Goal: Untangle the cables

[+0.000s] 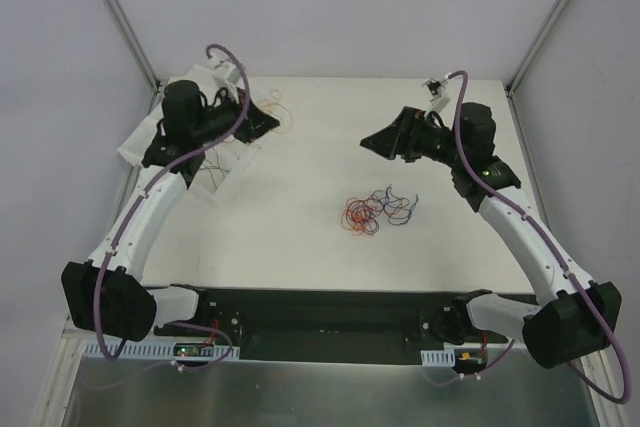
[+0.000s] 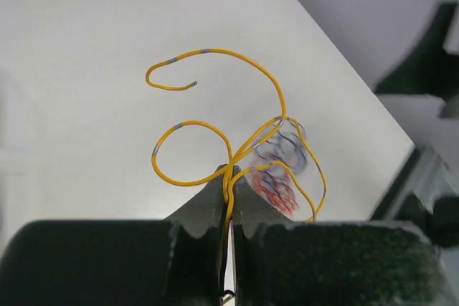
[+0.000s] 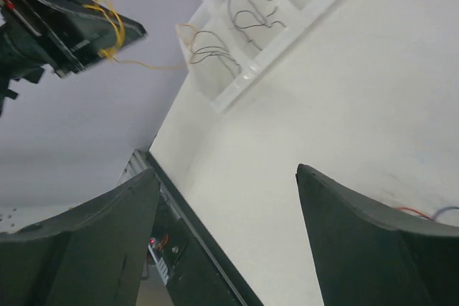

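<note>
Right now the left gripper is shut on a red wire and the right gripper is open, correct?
Not quite. The left gripper is shut on a yellow wire, not a red one; the left wrist view shows it. The right gripper is open, as you said.

Robot lab cell — white table, plain framed walls.

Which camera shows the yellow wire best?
The left wrist camera: the yellow wire curls big and sharp, pinched in the shut left hand. The right wrist camera shows it small and far away; the top camera shows only faint thin strands.
</note>
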Tool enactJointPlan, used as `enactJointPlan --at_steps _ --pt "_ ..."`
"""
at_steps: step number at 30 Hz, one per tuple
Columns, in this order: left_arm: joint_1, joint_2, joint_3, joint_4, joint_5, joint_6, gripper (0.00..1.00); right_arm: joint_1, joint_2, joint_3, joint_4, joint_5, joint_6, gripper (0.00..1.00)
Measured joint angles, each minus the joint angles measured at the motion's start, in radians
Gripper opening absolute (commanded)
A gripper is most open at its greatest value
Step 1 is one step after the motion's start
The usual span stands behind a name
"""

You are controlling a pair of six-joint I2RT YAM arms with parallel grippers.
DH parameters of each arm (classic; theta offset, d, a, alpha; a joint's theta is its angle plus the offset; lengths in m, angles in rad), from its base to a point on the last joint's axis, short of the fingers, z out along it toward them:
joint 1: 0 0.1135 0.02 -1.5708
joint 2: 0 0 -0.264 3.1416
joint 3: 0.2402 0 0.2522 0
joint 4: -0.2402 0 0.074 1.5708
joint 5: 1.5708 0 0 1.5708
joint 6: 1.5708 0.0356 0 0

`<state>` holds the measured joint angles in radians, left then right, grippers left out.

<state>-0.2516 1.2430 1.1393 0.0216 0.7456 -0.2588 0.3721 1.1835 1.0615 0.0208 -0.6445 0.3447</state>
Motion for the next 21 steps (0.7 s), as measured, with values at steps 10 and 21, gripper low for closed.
enactJointPlan --at_steps 10,21 --pt "0.457 0.311 0.324 -0.073 -0.185 -0.209 0.0 -0.075 -0.03 -0.104 -0.094 0.046 -0.031 0.79" --pt "0.566 0.864 0.697 -0.025 -0.202 -0.431 0.0 -0.101 0.023 -0.156 -0.101 0.037 -0.063 0.79"
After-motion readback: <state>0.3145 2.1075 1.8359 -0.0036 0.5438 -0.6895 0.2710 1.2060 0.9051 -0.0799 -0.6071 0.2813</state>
